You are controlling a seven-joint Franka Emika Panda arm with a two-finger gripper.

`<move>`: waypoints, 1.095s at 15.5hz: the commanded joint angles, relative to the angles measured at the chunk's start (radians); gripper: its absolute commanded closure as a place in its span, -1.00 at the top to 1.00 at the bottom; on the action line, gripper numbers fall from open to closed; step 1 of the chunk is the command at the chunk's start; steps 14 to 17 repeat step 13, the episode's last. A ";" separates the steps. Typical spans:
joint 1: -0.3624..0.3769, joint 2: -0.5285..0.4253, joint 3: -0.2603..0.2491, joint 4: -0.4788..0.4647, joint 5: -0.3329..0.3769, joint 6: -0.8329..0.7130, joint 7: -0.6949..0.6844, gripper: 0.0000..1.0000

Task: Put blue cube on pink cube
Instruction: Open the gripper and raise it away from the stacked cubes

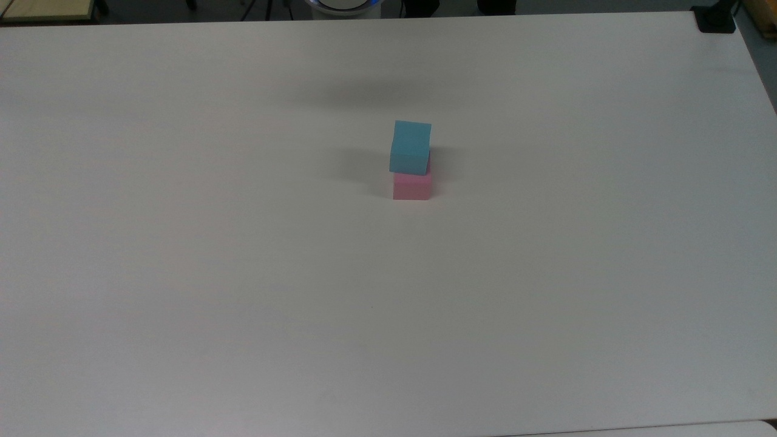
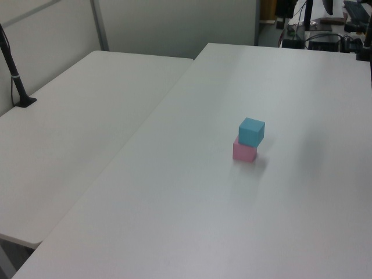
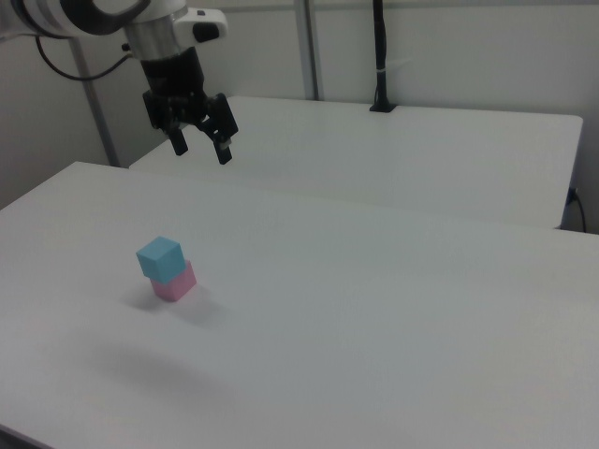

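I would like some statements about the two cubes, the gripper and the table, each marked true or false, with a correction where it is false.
1. The blue cube rests on top of the pink cube. True.
2. The gripper is closed around the blue cube. False: it hangs open in the air, apart from both cubes, toward the right view's upper left.
3. The blue cube sits slightly turned and offset on the pink one, not flush with it. True.
4. The pink cube lies on its own at the table's edge. False: it stands well inside the table, under the blue cube.
5. A second white table stands beside the one with the cubes. True.
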 commanded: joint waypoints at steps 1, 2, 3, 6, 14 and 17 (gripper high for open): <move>0.030 -0.025 -0.071 -0.004 0.083 -0.005 0.018 1.00; 0.039 -0.025 -0.081 -0.004 0.094 0.005 0.036 1.00; 0.045 -0.025 -0.084 -0.004 0.094 0.019 0.035 1.00; 0.040 -0.025 -0.088 -0.004 0.090 0.018 -0.059 1.00; 0.033 -0.019 -0.089 -0.004 0.101 0.022 -0.105 1.00; 0.033 -0.019 -0.089 -0.004 0.101 0.022 -0.105 1.00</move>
